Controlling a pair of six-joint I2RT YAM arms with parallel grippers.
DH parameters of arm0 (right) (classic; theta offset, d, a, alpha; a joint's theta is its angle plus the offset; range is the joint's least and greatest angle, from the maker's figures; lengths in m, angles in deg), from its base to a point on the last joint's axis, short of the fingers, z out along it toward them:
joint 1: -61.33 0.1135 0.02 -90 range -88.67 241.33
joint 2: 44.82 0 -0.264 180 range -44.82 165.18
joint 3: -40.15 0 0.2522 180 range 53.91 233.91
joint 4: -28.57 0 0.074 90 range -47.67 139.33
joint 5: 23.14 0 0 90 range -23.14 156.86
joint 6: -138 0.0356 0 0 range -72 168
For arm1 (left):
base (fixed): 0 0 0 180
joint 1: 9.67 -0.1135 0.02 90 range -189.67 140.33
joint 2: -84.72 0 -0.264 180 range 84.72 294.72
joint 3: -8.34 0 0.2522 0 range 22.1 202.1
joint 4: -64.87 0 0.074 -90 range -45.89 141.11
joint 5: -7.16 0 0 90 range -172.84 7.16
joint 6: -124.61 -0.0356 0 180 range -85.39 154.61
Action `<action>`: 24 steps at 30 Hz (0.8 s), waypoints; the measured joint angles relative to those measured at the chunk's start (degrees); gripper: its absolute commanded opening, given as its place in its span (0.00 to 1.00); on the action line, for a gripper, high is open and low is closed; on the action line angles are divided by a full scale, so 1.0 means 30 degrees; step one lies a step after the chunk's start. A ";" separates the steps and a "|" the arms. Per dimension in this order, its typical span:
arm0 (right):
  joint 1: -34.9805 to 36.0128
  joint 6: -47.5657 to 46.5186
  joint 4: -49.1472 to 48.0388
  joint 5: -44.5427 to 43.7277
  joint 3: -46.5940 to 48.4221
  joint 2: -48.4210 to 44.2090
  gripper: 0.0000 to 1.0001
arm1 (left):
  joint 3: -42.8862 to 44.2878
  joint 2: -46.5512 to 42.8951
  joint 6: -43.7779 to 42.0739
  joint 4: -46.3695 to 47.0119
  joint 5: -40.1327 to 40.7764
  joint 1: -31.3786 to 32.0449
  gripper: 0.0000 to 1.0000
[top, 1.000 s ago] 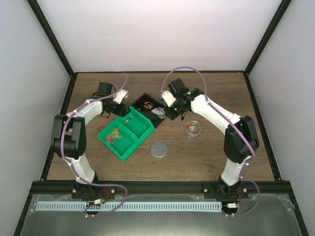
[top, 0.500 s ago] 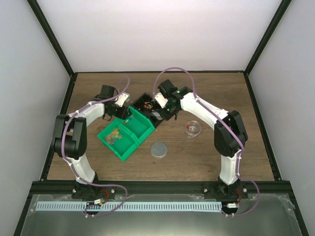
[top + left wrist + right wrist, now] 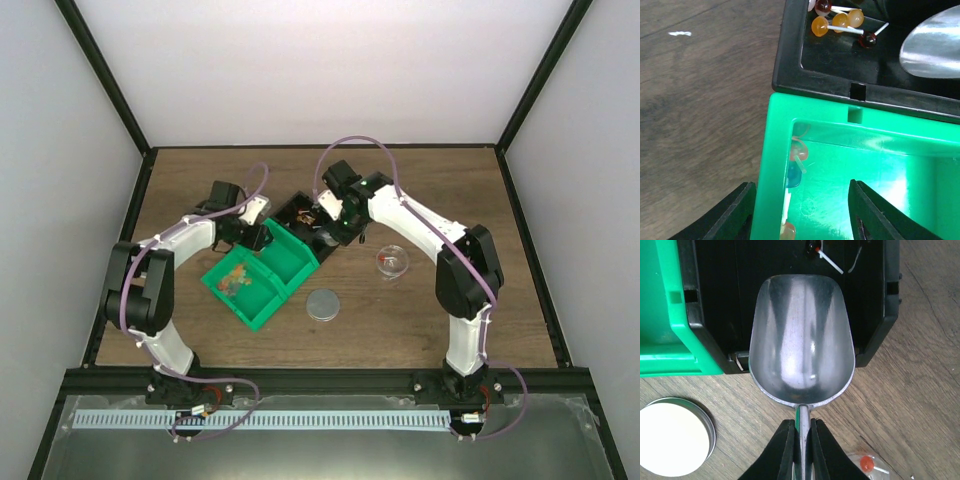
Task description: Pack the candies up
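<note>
Small orange and red candies on white sticks lie in the black bin (image 3: 790,60), where the candies (image 3: 840,21) sit at its far end. More candies (image 3: 235,280) lie in the green bin (image 3: 290,262). My left gripper (image 3: 800,187) is open and straddles the green bin's wall (image 3: 772,165), one finger outside and one inside. My right gripper (image 3: 801,426) is shut on the handle of the silver scoop (image 3: 802,340). The scoop's bowl is empty and hangs over the black bin (image 3: 715,300).
A round grey lid (image 3: 323,304) lies on the wooden table in front of the bins. A small clear jar (image 3: 392,262) with a red candy (image 3: 866,463) in it stands to the right. Black frame posts edge the table.
My left gripper has moved in over the green bin's wall and its jaws have narrowed. The right arm has turned the scoop a little over the black bin.
</note>
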 measured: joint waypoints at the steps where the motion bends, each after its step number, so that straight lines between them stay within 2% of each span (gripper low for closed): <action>1: 0.0000 -0.0022 0.0131 -0.0036 0.0029 0.0000 0.01 | -0.0109 -0.0109 0.0080 0.0036 -0.0051 0.0095 0.52; 12: 0.0007 -0.0430 0.1056 -0.0226 0.0401 0.0248 0.01 | -0.0962 -0.0860 0.0933 0.0233 -0.0597 0.0772 0.52; 24: 0.0000 -0.0503 0.0641 -0.0335 0.2004 0.2091 0.01 | -0.1202 -0.0947 0.1078 0.0437 -0.0627 0.1282 0.51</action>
